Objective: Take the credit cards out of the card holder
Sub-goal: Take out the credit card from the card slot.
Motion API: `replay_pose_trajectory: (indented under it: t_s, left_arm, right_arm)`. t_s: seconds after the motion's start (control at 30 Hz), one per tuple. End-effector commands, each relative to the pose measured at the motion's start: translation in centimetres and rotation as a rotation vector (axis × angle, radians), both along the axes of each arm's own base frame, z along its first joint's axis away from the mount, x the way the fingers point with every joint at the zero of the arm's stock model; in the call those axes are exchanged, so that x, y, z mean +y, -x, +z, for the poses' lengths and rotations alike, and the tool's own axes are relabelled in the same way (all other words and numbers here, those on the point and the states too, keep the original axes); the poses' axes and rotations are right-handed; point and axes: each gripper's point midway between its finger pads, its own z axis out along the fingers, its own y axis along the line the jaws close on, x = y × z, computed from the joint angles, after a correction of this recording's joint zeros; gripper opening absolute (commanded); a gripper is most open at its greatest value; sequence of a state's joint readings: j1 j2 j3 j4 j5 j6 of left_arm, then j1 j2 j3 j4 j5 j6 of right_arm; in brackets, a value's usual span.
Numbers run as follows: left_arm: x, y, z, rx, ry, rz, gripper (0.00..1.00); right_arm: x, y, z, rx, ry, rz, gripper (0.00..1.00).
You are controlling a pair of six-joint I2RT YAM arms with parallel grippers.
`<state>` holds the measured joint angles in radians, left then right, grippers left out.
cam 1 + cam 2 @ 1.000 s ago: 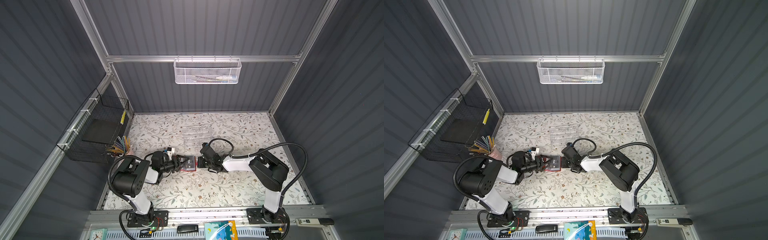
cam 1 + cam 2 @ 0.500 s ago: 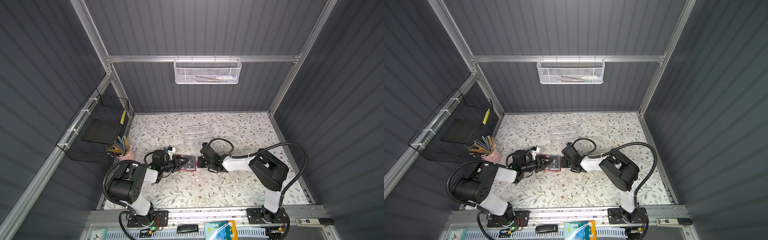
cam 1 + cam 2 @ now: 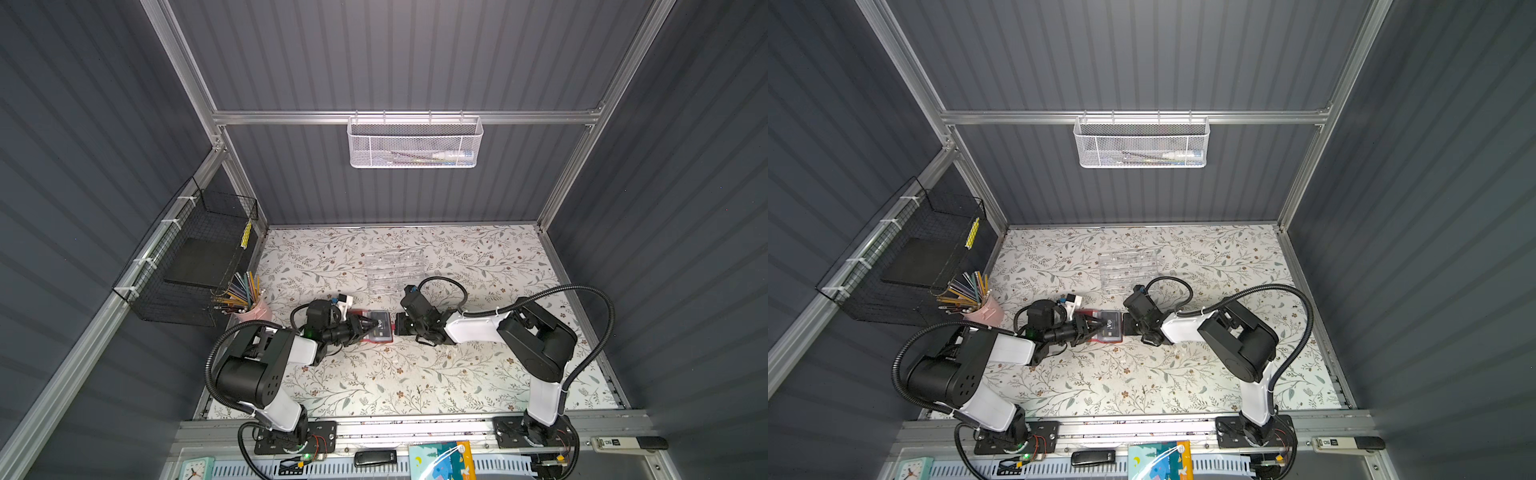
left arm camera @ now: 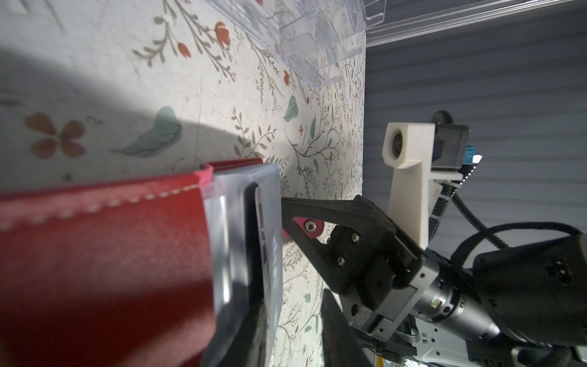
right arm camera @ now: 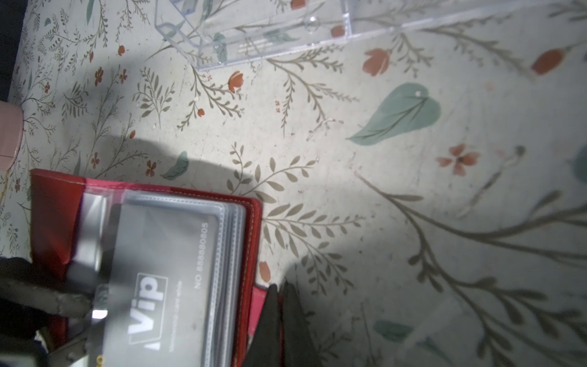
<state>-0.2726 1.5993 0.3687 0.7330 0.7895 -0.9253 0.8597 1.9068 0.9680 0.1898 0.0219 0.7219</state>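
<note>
1. A red card holder (image 4: 111, 254) lies open near the middle of a floral table (image 3: 415, 374), with its clear sleeves facing up. A grey card (image 5: 165, 273) lettered "Vip" sits in the top sleeve. I can make out no second card.
2. The right gripper (image 5: 279, 295) has its fingers pressed together on the holder's strap tab (image 5: 258, 305), on the side toward the right arm.
3. The left gripper (image 3: 1096, 326) reaches in from the opposite side, its fingers slightly apart around the card's edge. I cannot tell whether they actually bite the card.
4. What could go wrong: the card is thin and slick and may slide out of a shallow pinch. The fingers may also catch the soft sleeve along with it. If the sleeve grips tightly, a pull could drag the whole holder and tear the small tab free.
5. A clear organizer (image 3: 395, 270) sits just behind the holder, apart from it. A pink pencil cup (image 3: 255, 309) stands near the left arm, close enough to knock on a wide swing.
6. A black wire basket (image 3: 195, 257) and a white mesh basket (image 3: 415, 143) hang on the walls, well apart.
</note>
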Motion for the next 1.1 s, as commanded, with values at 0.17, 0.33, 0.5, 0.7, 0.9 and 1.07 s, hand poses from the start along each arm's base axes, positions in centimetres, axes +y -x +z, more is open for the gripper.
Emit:
replay_pose_trajectory:
  t_s: [0.17, 0.33, 0.5, 0.7, 0.9, 1.07]
  left_arm:
    - [-0.67, -0.24, 1.31, -0.061, -0.007, -0.035, 0.24]
    - [-0.76, -0.17, 1.14, -0.062, -0.019, -0.038, 0.21]
    - [-0.81, -0.19, 0.93, -0.061, -0.035, -0.038, 0.2]
    - [-0.86, -0.17, 0.81, -0.064, -0.053, -0.041, 0.17]
    - [-0.96, -0.14, 0.91, -0.068, -0.058, -0.045, 0.12]
    - [-0.92, -0.08, 0.74, -0.069, -0.071, -0.045, 0.05]
  right_arm:
    - [-2.98, 2.84, -5.25, 0.141, 0.135, 0.001, 0.01]
    - [-2.9, 2.74, -5.17, 0.138, 0.133, 0.001, 0.02]
    - [-2.99, 2.81, -5.28, 0.14, 0.135, 0.001, 0.02]
    - [-3.04, 2.89, -5.32, 0.141, 0.133, 0.0, 0.02]
    - [-3.06, 2.83, -5.31, 0.14, 0.132, -0.001, 0.02]
    - [-3.03, 2.83, -5.26, 0.14, 0.13, 0.0, 0.02]
